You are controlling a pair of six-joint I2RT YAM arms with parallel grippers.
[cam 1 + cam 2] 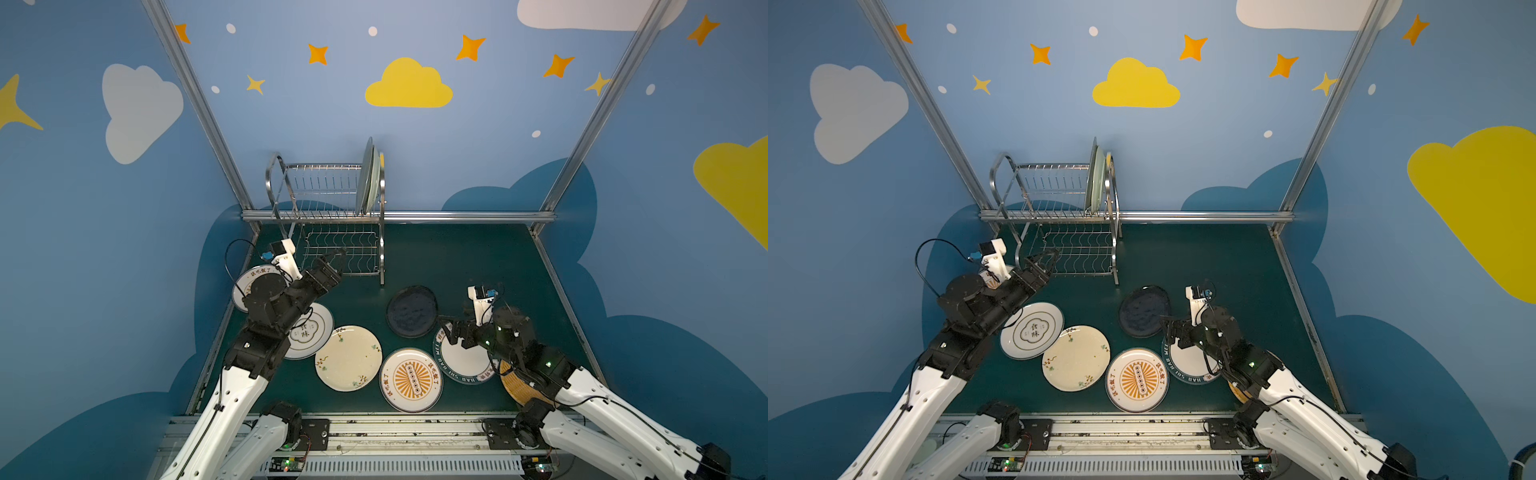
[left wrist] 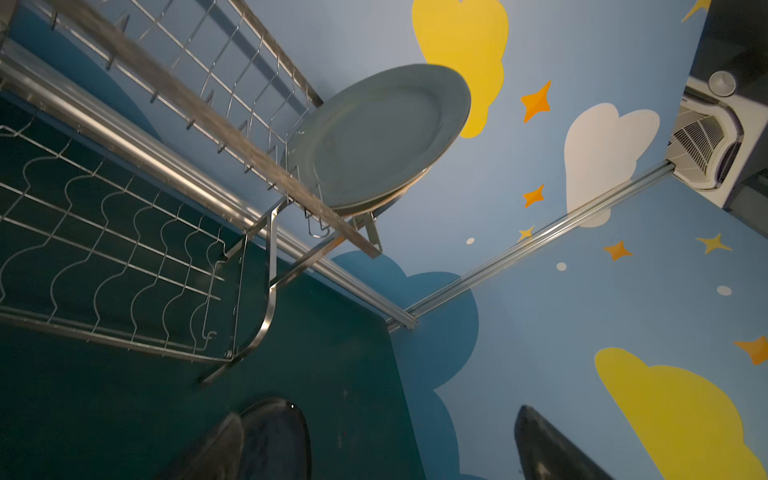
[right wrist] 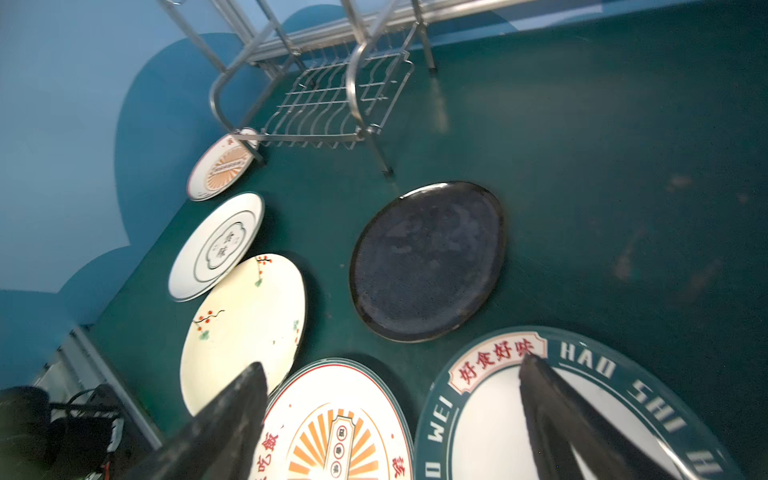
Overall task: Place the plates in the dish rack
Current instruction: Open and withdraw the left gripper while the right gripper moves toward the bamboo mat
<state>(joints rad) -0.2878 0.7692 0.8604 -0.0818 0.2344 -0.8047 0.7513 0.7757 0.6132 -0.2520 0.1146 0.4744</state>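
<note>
At the far left a sunburst plate (image 1: 249, 282) lies flat on the table (image 1: 478, 257), partly under the left arm. The left gripper (image 1: 337, 255) hangs at the front of the rack (image 1: 381, 257), level with its lower shelf, jaws spread wide and empty. Two green plates (image 1: 368, 178) stand upright in the slots at the right end of the upper tier; the slots to their left are free.

Going right along the table lie a cloud-emblem plate (image 1: 311, 332), a cream floral plate (image 1: 348, 358) and a second sunburst plate (image 1: 411, 380), with a black plate (image 1: 412, 311) behind. The right gripper (image 1: 451, 332) hovers over the teal-rimmed plate (image 1: 461, 361), at the rim facing the black plate, jaws wide and holding nothing. A yellow plate (image 1: 513, 388) shows under the right arm.

The step looks like lifting the teal-rimmed plate. It should go best with one finger under the lip and one on top. Keep clear of the sunburst plate just beside it, then turn the plate upright before slotting it next to the green ones.
</note>
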